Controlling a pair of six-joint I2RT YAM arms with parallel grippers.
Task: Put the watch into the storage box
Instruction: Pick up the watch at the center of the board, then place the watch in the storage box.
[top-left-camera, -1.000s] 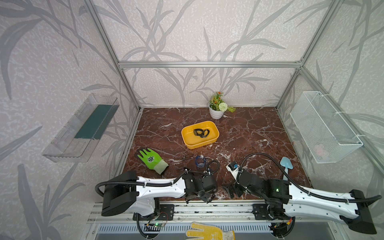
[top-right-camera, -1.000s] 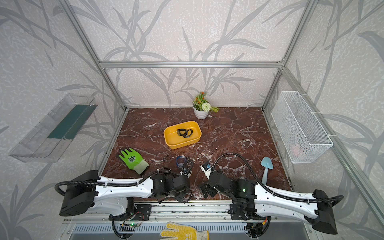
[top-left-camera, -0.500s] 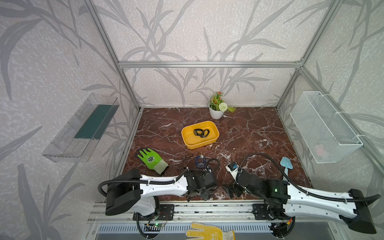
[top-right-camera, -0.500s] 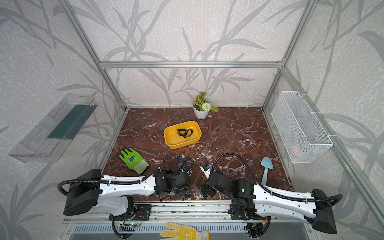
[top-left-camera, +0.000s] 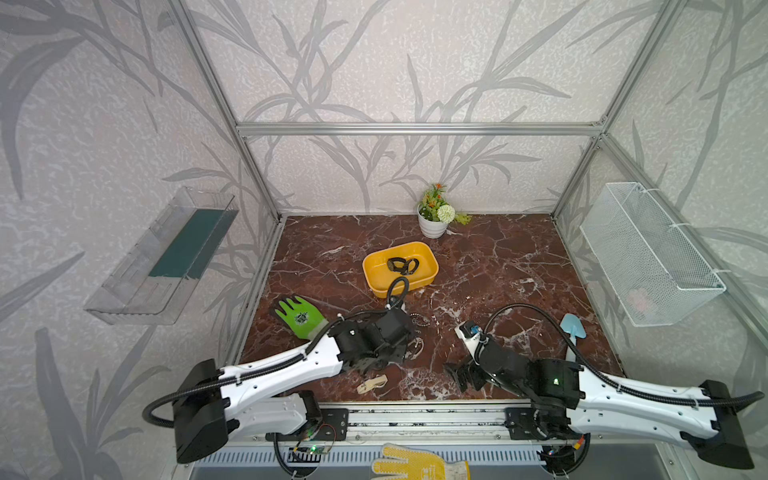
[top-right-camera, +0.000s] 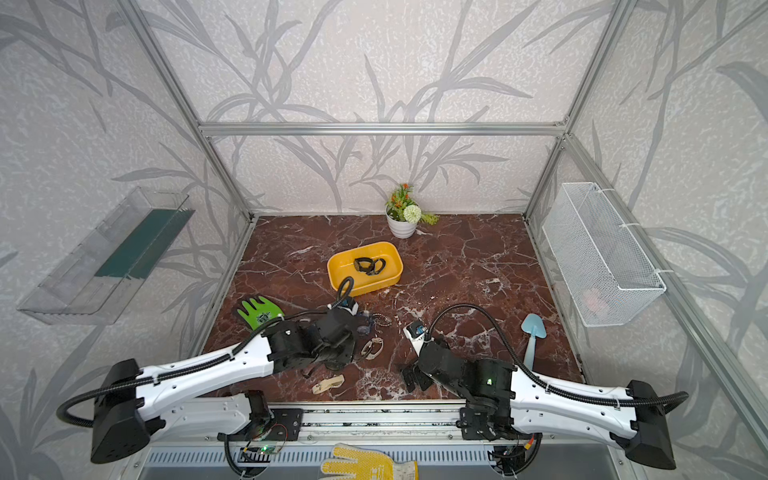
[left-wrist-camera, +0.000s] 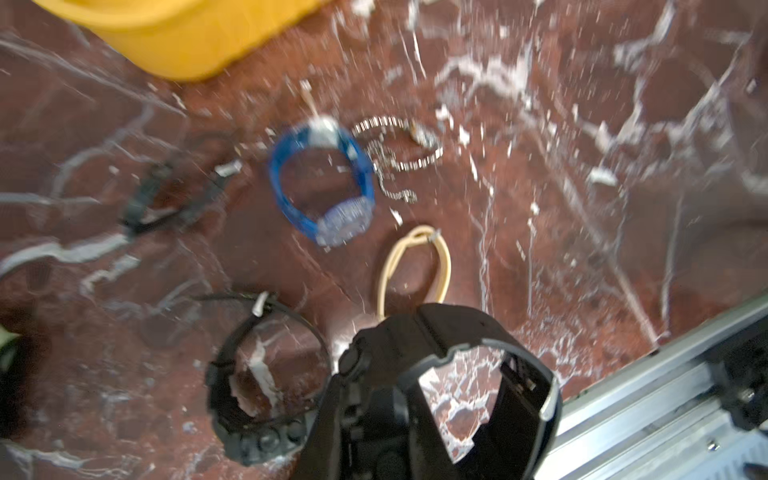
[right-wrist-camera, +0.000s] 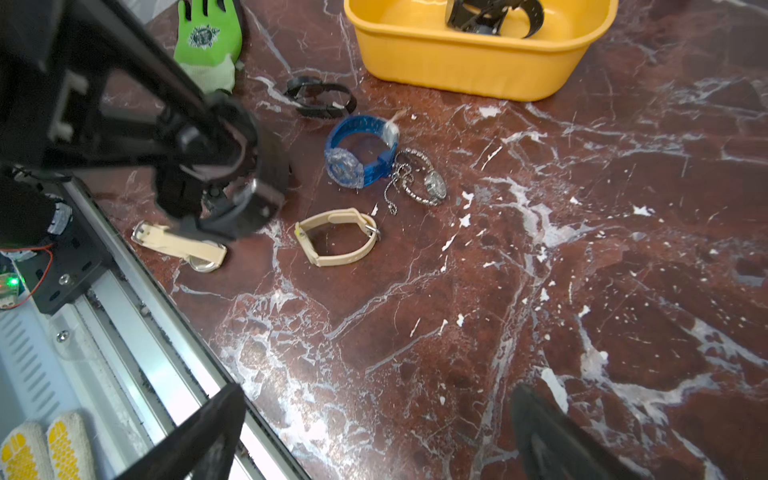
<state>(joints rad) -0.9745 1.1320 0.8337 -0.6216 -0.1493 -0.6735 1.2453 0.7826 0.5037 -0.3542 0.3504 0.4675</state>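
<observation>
I see a glossy marbled counter (right-wrist-camera: 582, 291) and a smooth plastic storage box (right-wrist-camera: 457, 62). The blue watch (right-wrist-camera: 357, 126) looks translucent plastic.

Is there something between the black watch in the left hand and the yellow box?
Only something low: a blue watch, with a silver watch beside it, stands on the table between the held black watch and the storage box. Nothing taller shows.

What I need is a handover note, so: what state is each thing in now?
Left gripper: shut on held watch.
Right gripper: open, empty.
Box: upright, two black watches inside.
Blue watch: on table, buckled.
Silver watch: on table, beside blue watch.
Looped beige watch: on table, buckled.
Flat beige watch: on table, unbuckled.
Thin black watch: on table, looped.
Chunky black watch: on table, buckled.
</observation>
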